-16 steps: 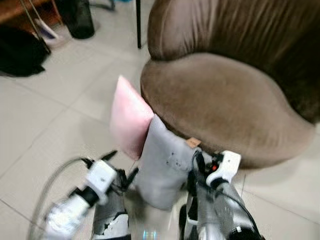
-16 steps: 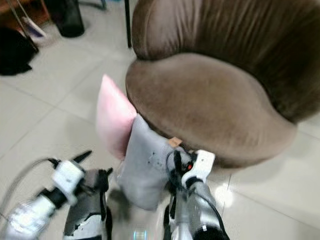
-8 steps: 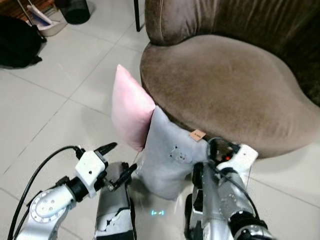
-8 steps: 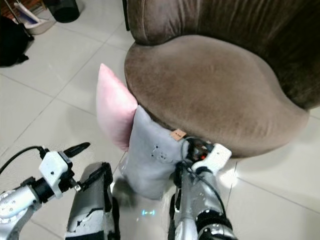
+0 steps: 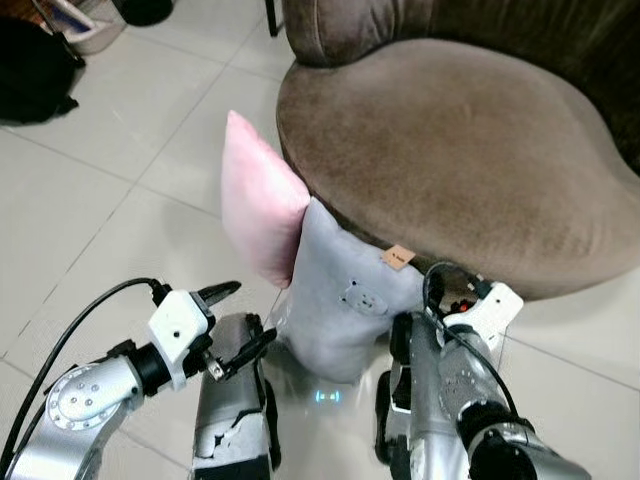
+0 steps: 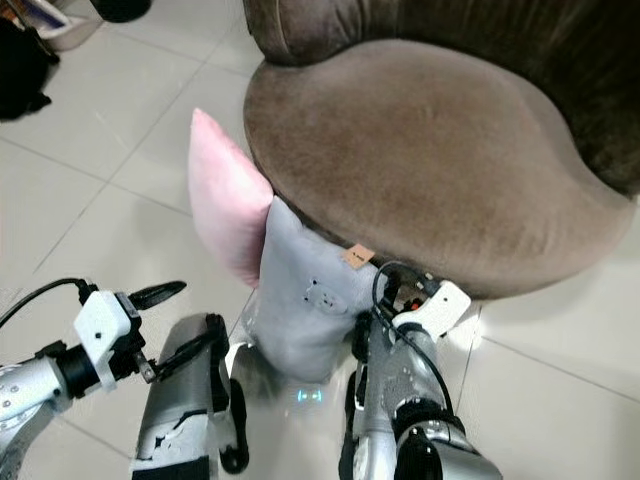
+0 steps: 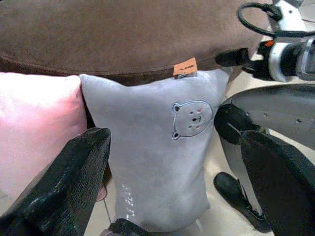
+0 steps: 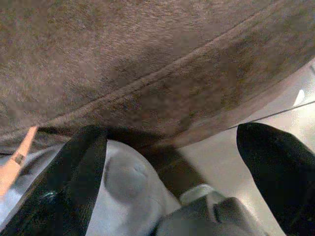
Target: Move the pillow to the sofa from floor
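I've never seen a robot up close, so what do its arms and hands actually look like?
Two silver metal arms. Each ends in a gripper of two long black fingers: the left gripper and the right gripper. A white block sits at each wrist, with a black cable looping from it.

Grey plush pillow (image 5: 340, 305) with embroidered bear face and small orange tag stands upright on my tiled floor, leaning against front edge of brown velvet round sofa (image 5: 450, 150). Touches pink pillow (image 5: 262, 212) on my left.

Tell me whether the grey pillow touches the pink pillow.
Touching. Left eye view shows the grey pillow pressed against the pink pillow, no gap between.
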Robot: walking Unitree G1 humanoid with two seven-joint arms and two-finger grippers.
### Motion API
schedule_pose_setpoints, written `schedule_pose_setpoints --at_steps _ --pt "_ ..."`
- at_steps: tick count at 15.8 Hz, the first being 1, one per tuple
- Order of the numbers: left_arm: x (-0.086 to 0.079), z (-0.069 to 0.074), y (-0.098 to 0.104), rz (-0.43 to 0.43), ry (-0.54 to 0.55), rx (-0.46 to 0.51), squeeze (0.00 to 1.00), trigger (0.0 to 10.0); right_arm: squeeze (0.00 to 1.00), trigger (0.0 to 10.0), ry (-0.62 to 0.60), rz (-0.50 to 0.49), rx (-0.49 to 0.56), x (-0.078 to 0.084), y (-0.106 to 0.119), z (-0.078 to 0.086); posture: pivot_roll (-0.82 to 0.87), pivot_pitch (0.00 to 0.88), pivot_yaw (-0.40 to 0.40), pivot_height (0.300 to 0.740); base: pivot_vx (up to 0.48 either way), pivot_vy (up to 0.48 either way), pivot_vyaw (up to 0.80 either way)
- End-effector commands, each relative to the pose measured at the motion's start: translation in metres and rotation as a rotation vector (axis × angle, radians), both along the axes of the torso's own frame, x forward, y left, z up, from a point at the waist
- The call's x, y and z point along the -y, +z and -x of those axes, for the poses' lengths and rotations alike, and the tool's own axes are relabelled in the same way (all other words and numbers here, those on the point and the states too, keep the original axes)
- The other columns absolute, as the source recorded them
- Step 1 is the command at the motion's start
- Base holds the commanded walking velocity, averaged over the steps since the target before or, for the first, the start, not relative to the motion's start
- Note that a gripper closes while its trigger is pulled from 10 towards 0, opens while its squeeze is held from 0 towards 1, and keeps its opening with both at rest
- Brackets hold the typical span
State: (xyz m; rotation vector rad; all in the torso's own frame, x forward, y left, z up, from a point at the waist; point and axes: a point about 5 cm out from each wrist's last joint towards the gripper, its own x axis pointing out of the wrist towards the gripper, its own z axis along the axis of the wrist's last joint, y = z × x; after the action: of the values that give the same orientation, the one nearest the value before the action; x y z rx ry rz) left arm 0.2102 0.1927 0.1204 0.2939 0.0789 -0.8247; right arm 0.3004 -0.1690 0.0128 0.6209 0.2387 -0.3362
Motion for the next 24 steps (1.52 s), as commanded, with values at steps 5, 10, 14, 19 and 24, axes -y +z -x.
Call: schedule_pose_setpoints --at_steps 5,10,14,19,24 --pt "-0.006 0.009 0.002 -0.025 -0.024 -0.042 0.00 10.0 0.00 10.0 0.195 -0.054 -0.061 -0.036 -0.010 0.002 0.39 0.365 0.031 0.535 0.000 0.000 0.00" --pt "-0.012 0.007 0.004 -0.058 -0.015 -0.033 0.00 10.0 0.00 4.9 0.261 -0.024 -0.028 -0.051 -0.005 -0.002 0.39 0.365 0.035 0.535 0.000 0.000 0.00" --pt "-0.016 0.005 0.005 -0.083 0.009 -0.022 0.00 10.0 0.00 0.1 0.253 -0.026 -0.017 -0.054 -0.004 -0.001 0.40 0.365 0.038 0.535 0.000 0.000 0.00" --pt "-0.021 0.001 0.004 -0.104 0.066 -0.019 0.00 10.0 0.00 0.0 0.254 -0.027 -0.015 -0.055 -0.004 -0.001 0.40 0.362 0.040 0.535 0.000 0.000 0.00" --pt "-0.023 -0.002 0.004 -0.117 0.058 -0.014 0.00 10.0 0.00 0.0 0.253 -0.029 -0.011 -0.056 -0.004 -0.001 0.40 0.361 0.040 0.535 0.000 0.000 0.00"
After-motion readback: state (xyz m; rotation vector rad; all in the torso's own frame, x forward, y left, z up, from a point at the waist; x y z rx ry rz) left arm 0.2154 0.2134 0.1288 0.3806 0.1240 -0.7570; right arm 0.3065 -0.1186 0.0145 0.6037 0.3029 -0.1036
